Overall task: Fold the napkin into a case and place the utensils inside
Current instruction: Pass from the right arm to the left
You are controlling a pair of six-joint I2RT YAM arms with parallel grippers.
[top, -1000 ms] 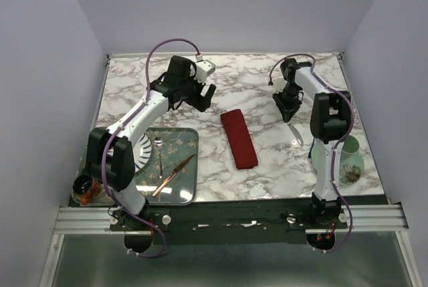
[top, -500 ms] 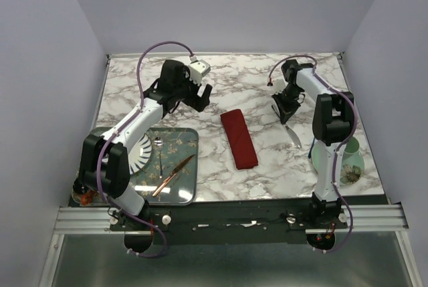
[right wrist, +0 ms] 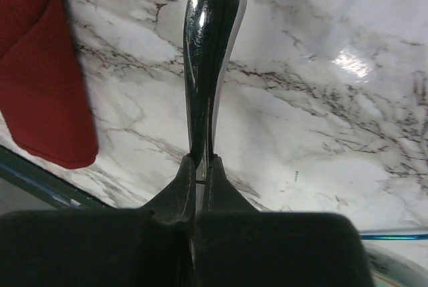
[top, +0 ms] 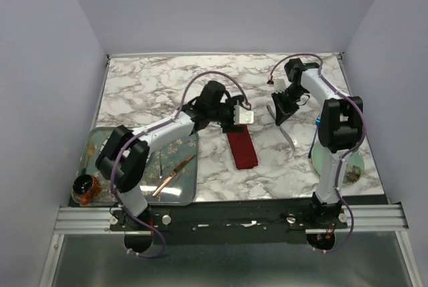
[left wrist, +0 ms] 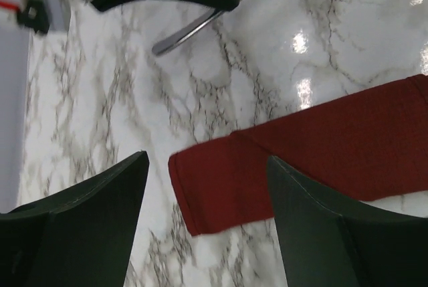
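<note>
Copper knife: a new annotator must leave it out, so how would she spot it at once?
At the near left corner of the marble table lies a floral-patterned tray. The copper-coloured knife lies slantwise across it, right of the small silver spoon; it alone has a reddish metal sheen.

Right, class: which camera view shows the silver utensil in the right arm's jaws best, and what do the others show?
Right wrist: the silver utensil runs up the middle of the frame, pinched between the shut jaws. Top external shows only a thin pale sliver on either side of the right arm's jaws; left wrist catches part of its shaft.
</note>
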